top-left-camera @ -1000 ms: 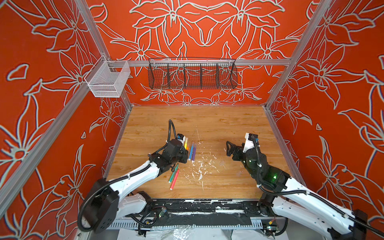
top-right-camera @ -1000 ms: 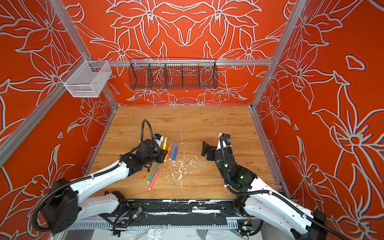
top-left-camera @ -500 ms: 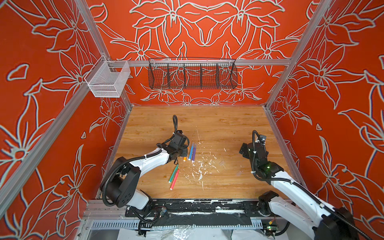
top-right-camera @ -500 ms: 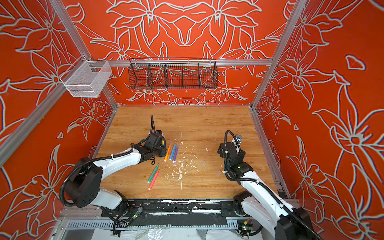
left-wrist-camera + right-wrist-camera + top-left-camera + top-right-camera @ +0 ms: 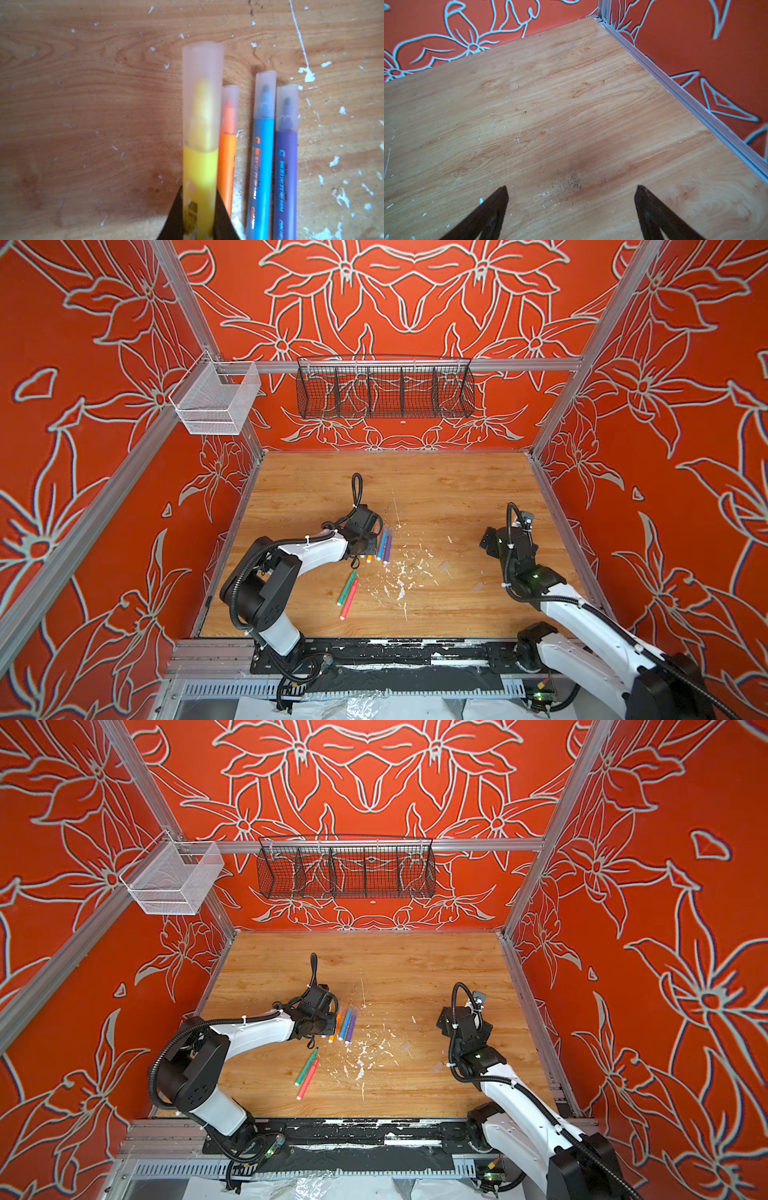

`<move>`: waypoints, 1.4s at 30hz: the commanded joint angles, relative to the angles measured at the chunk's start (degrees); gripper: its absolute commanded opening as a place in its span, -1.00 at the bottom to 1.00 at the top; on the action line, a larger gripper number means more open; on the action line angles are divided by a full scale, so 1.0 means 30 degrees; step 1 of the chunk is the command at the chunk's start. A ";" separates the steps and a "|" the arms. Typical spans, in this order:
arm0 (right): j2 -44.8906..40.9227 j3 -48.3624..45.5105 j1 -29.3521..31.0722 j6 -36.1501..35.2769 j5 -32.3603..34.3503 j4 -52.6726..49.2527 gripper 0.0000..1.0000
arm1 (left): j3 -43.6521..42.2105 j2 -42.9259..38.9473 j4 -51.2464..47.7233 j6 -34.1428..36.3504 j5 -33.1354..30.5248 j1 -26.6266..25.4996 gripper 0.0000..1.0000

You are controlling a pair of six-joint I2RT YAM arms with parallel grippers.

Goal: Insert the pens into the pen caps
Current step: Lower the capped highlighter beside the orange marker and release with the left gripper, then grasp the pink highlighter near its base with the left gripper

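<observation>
We have lowered the left gripper [image 5: 199, 188]; it clamps the capped yellow pen [image 5: 200, 166], pointing straight ahead, parallel beside the orange pen [image 5: 227, 158]. The right gripper [image 5: 571, 186], spread empty, sits nearer the loose caps [image 5: 444, 566].

Bright even light, soft shadows; yellow pen [image 5: 200, 166] blurred in left wrist view.

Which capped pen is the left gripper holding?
The yellow pen, in the left gripper; the orange pen, blue pen and purple pen lie free beside it.
</observation>
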 commanded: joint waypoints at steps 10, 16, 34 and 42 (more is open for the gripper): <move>-0.0241 -0.0399 -0.0118 -0.0236 -0.0485 0.0429 0.93 | 0.1128 -0.2445 -0.4646 0.0167 -0.0152 -0.0180 -0.22; -0.0305 -0.0461 -0.0140 -0.0378 -0.0730 0.0597 0.92 | -0.0948 -0.6627 -0.7617 -0.1849 -0.3015 -0.3551 -0.23; -0.1536 -0.1131 -0.0160 -0.0415 -0.1142 0.0635 0.90 | -0.5909 -1.2637 -1.0928 -0.7789 -0.1526 -0.9260 -0.39; -0.2039 -0.1436 -0.0145 -0.0471 -0.1250 0.0809 0.91 | -0.6122 -1.1012 -1.0917 -0.9468 -0.2016 -0.9411 -0.40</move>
